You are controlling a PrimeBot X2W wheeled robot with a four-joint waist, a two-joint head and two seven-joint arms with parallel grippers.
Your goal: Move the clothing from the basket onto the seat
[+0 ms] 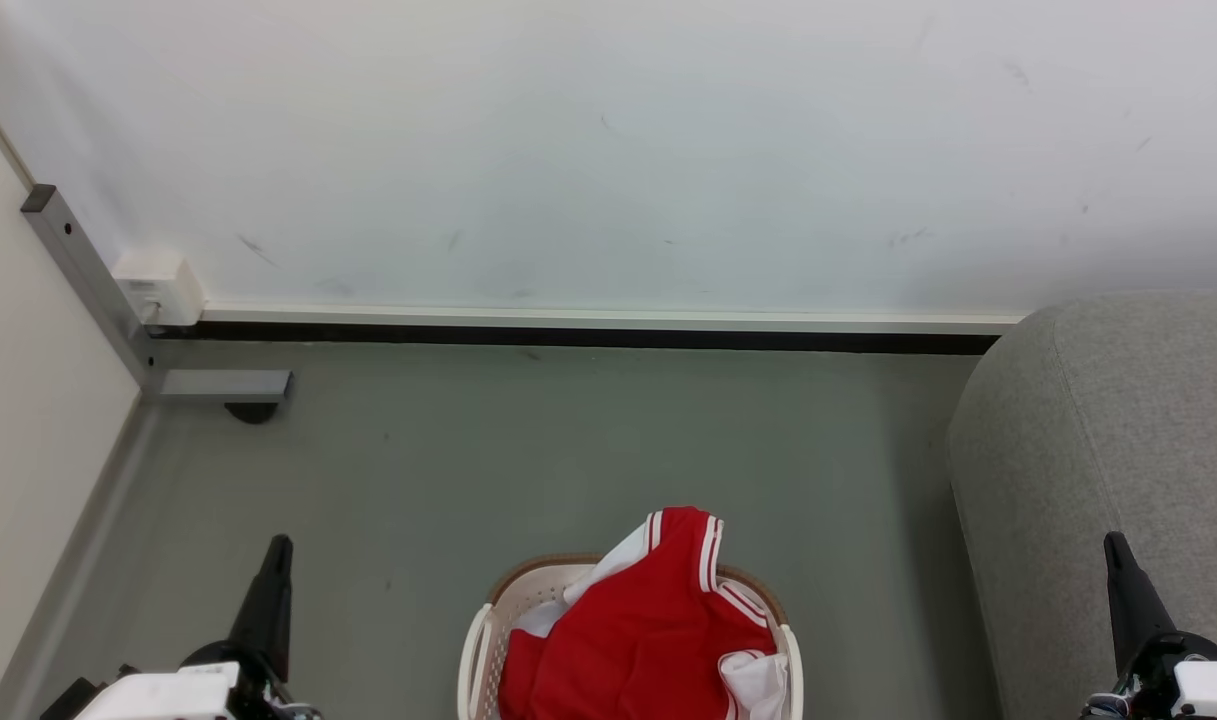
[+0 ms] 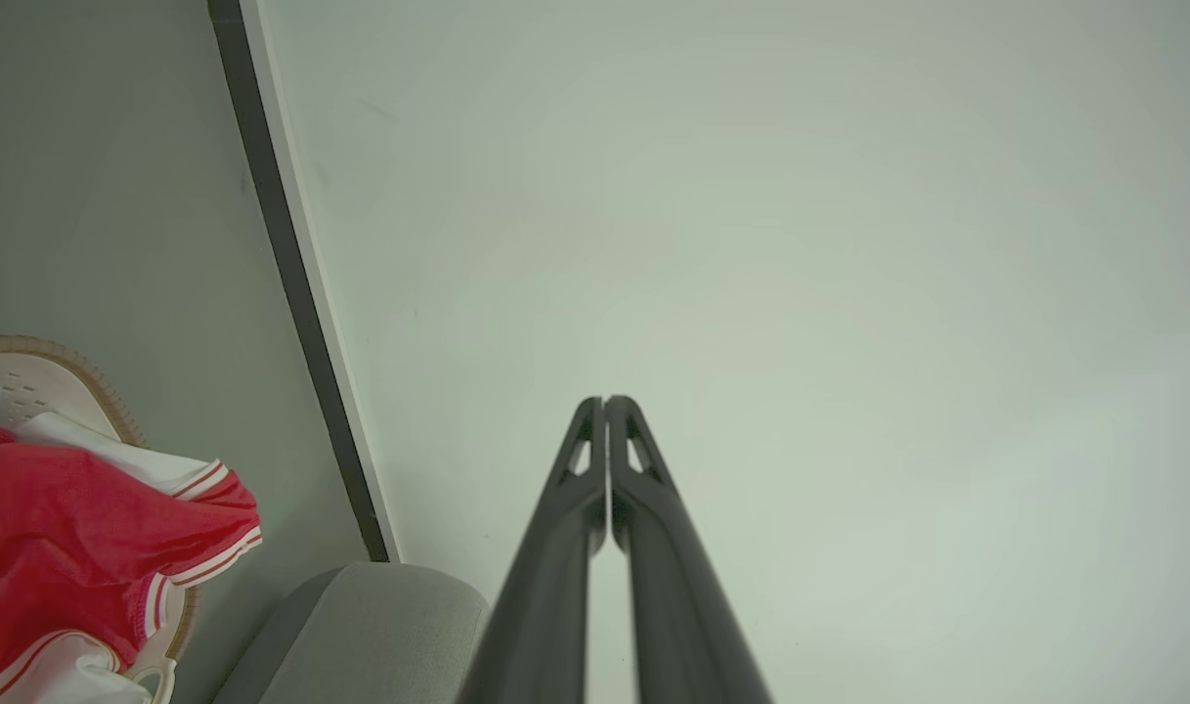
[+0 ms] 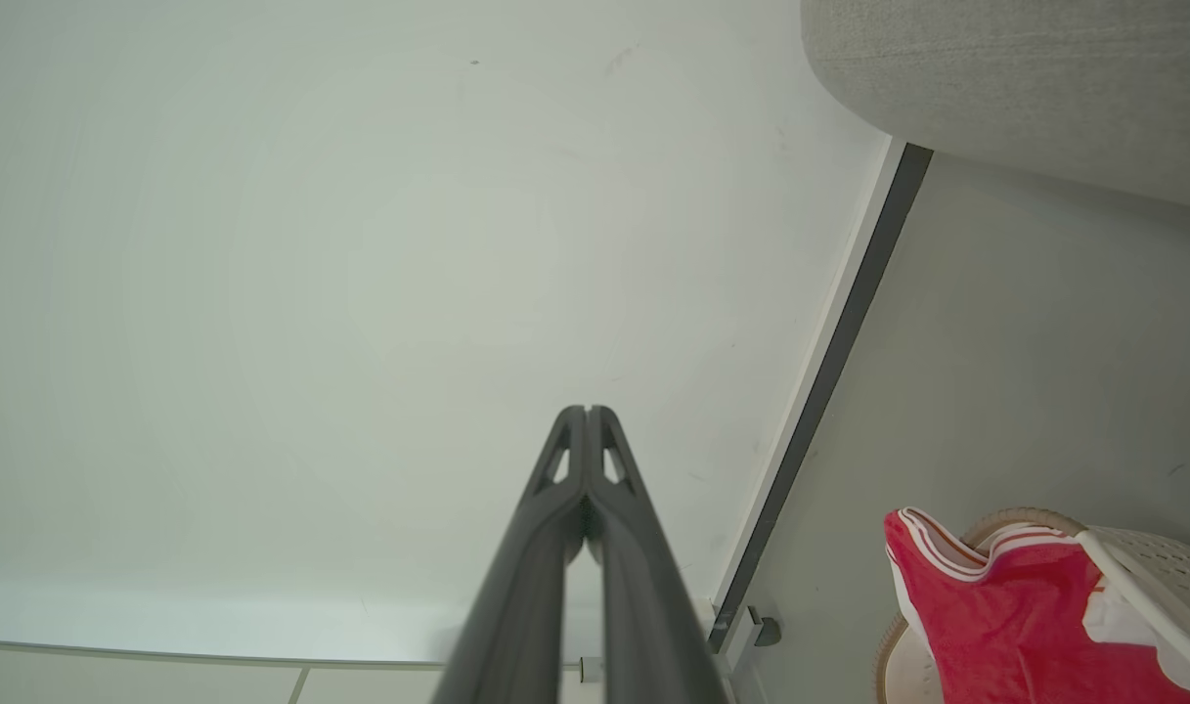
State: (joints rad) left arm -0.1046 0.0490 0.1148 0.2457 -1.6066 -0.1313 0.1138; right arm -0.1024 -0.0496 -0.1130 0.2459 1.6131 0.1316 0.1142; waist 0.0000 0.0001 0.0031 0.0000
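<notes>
Red clothing with white striped cuffs is heaped in the white perforated basket on the floor at the bottom centre of the head view, one cuff draped over the brown far rim. The grey upholstered seat stands to the right. My left gripper is shut at the lower left, well left of the basket. My right gripper is shut at the lower right, in front of the seat. The wrist views show the left gripper and right gripper with fingers pressed together and empty, the clothing off to one side.
A white wall with a dark baseboard runs behind the grey floor. A grey metal frame leg and a white wall box sit in the left corner, beside a cream panel.
</notes>
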